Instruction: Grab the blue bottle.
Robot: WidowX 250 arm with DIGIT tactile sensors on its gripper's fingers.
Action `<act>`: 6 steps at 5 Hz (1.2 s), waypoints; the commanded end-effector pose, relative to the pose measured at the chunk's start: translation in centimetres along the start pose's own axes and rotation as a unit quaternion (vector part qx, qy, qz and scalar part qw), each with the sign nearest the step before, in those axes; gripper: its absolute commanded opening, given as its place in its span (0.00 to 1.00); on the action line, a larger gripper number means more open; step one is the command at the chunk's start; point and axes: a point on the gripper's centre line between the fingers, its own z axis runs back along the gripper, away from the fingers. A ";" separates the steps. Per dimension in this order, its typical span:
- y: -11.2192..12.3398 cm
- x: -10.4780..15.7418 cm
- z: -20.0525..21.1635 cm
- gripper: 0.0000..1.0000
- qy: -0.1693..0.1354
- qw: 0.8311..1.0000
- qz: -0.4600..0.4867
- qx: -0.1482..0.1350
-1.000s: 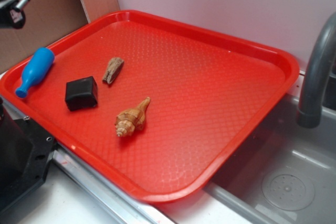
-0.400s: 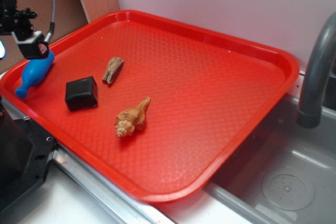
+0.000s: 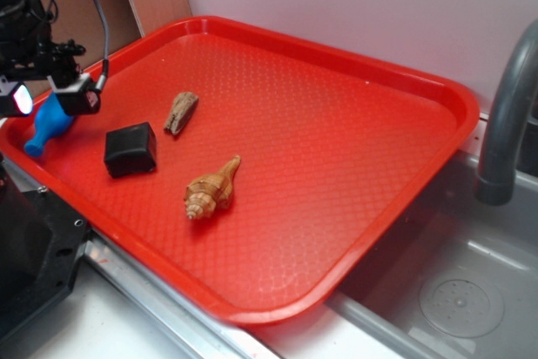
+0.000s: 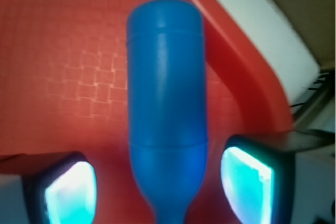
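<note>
With its jaws spread wide, the gripper (image 4: pixel 157 182) is straddling the blue bottle (image 4: pixel 166 108) lying at the red tray's (image 3: pixel 336 124) left edge, and should be squeezing across the lower body, not the tapering neck.

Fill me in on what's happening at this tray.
A robot arm's gripper hangs open over the blue bottle, which lies on its side at the left edge of the red tray. One fingertip sits on each side of the bottle, not yet closed. A black block, a shell and a piece of driftwood lie untouched nearby.
</note>
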 end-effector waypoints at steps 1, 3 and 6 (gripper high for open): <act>-0.1 0.5 -1.8 1.00 0.002 1.000 -0.002 0.028; -2.3 1.0 -1.4 0.00 -0.009 0.999 -0.008 0.040; -2.8 -1.1 1.3 0.00 -0.056 0.998 -0.017 -0.023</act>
